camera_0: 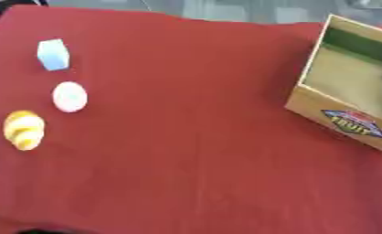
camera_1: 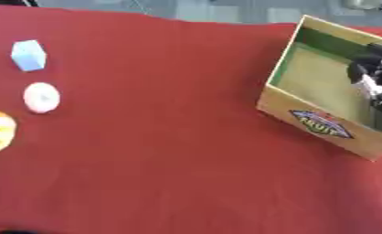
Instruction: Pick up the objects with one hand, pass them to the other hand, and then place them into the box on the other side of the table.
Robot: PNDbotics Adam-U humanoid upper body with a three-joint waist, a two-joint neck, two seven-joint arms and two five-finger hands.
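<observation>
- A red cloth-covered table fills both views; along its left side three small things lie in a row, apart from one another: a pale blue faceted block farthest, a white round object in the middle, a yellow-and-orange rounded object nearest.
- An open light-wood box with a green inner wall and a blue diamond-shaped label on its front stands on the right side, well apart from the three.
- The right hand, black with silver parts, shows over the box's interior at the right edge; whether it is released or clenched cannot be told.
</observation>
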